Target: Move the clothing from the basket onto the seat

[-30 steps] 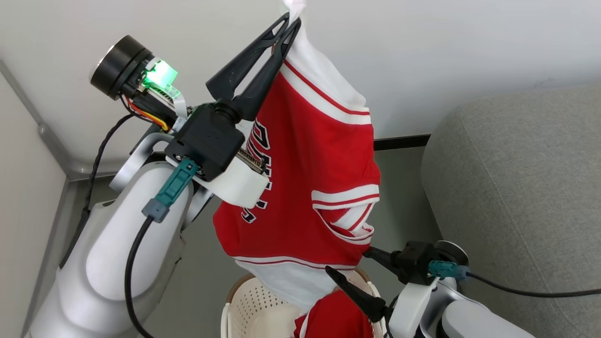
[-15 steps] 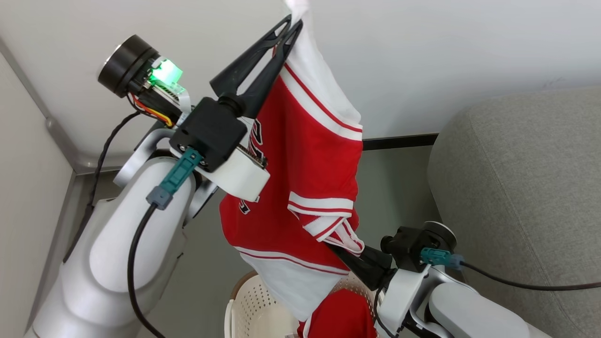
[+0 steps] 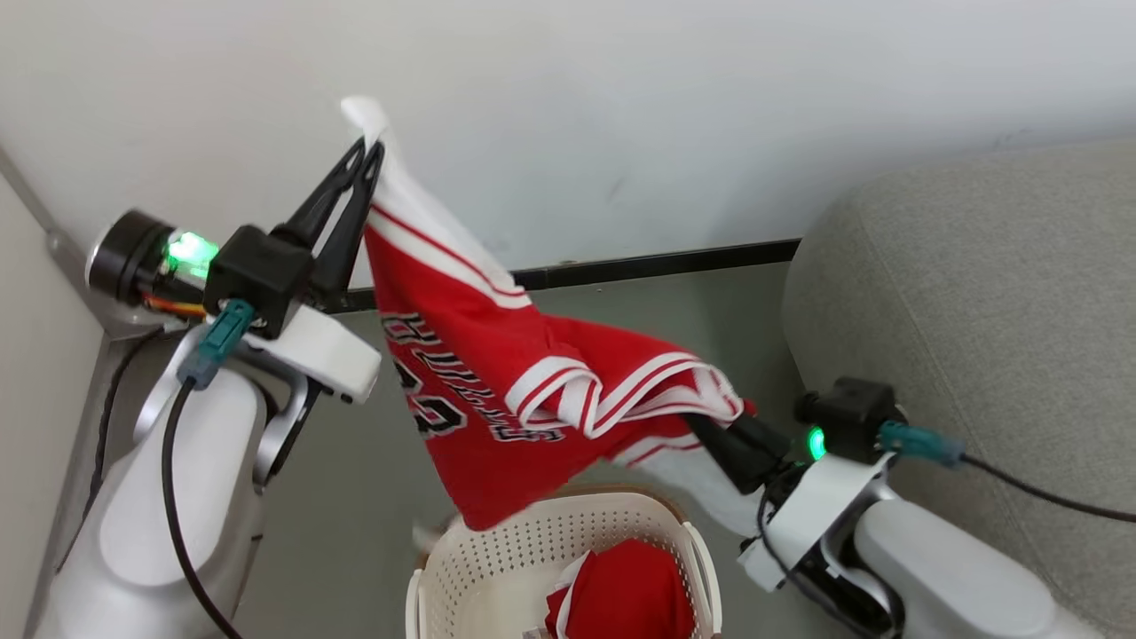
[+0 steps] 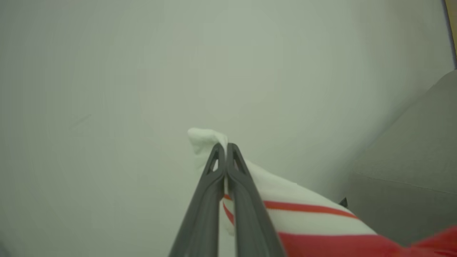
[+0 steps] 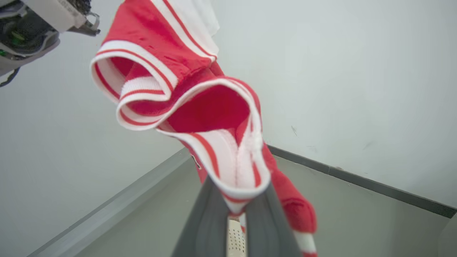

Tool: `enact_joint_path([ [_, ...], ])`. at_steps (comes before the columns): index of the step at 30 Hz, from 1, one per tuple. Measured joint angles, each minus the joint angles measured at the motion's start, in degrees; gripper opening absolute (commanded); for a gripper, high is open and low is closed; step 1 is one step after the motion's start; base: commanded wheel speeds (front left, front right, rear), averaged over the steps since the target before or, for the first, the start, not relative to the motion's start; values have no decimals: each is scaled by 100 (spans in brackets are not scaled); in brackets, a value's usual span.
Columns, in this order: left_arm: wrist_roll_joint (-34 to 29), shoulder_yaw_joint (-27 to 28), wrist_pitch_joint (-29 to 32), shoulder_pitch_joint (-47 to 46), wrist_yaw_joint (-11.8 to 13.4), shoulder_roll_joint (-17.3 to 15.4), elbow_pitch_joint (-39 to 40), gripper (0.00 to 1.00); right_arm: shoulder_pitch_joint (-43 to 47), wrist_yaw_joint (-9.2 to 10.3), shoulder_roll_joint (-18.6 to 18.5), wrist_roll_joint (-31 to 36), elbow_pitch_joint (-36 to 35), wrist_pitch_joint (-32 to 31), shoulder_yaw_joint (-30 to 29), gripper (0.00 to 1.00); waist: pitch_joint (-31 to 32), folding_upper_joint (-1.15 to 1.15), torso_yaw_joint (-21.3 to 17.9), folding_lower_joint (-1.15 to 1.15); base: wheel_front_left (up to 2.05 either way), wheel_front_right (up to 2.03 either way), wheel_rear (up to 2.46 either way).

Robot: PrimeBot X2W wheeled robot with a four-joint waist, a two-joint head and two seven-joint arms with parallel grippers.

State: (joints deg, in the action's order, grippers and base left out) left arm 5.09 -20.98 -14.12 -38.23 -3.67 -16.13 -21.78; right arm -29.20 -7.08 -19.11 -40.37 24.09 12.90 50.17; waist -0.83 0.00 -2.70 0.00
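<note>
A red jersey (image 3: 497, 390) with white trim, dark lettering and the number 23 hangs stretched between my two grippers above the basket. My left gripper (image 3: 371, 153) is raised high and shut on its white hem (image 4: 210, 137). My right gripper (image 3: 710, 430) is lower on the right, shut on a striped trim edge (image 5: 246, 171), its fingertips buried in the fabric. The cream perforated basket (image 3: 497, 559) stands below, with a second red garment (image 3: 626, 595) lying in it. The grey sofa (image 3: 976, 302) rises to the right of my right arm.
A white wall (image 3: 621, 106) with a dark skirting strip (image 3: 666, 259) stands close behind the jersey. Grey floor (image 3: 373, 479) surrounds the basket. A pale panel (image 3: 35, 355) closes off the left side. The left arm's wrist (image 5: 32, 28) shows at top left in the right wrist view.
My right gripper went from open below the jersey to shut on its trim, pulling that edge rightward and spreading the garment. The left gripper sits lower and further left in the head view, which has shifted.
</note>
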Motion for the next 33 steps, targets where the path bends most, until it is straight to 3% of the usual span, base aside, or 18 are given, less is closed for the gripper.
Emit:
enact_joint_path([
  [12, 594, 310, -7, 812, 105, 207, -361, 0, -39, 0, -283, -794, -662, 78, -1110, 0, -16, 0, -303, 0, 0, 0, 0],
  [18, 851, 235, -30, 1013, -65, 390, -286, 0, -190, 0, -381, -953, -706, 78, -1413, 0, -4, 0, -435, 0, 0, 0, 0],
  [20, 892, 190, -34, 1013, -145, 413, -211, 6, -282, 0, -449, -953, -695, 69, -1437, 0, 3, 0, -470, 0, 0, 0, 0],
  [22, 893, 129, -35, 1013, -192, 413, -157, 36, -315, 0, -502, -954, -697, 9, -1429, 0, 13, 0, -500, 0, 0, 0, 0],
  [24, 902, 89, -35, 1013, -197, 409, -108, 51, -315, 0, -525, -958, -695, -52, -1403, 0, 24, 0, -525, 0, 0, 0, 0],
  [25, 939, 55, -35, 1014, -247, 404, -52, 92, -315, 0, -561, -978, -695, -108, -1397, 0, 36, 0, -544, 0, 0, 0, 0],
  [26, 947, 41, -35, 1014, -249, 403, -24, 100, -315, 0, -583, -1003, -688, -127, -1401, 0, 42, 0, -553, 0, 0, 0, 0],
  [33, 1169, -54, -36, 1261, -300, 394, 77, 100, -341, 0, -744, -1058, -535, -234, -1591, 0, 78, 0, -593, 0, 0, 0, 0],
])
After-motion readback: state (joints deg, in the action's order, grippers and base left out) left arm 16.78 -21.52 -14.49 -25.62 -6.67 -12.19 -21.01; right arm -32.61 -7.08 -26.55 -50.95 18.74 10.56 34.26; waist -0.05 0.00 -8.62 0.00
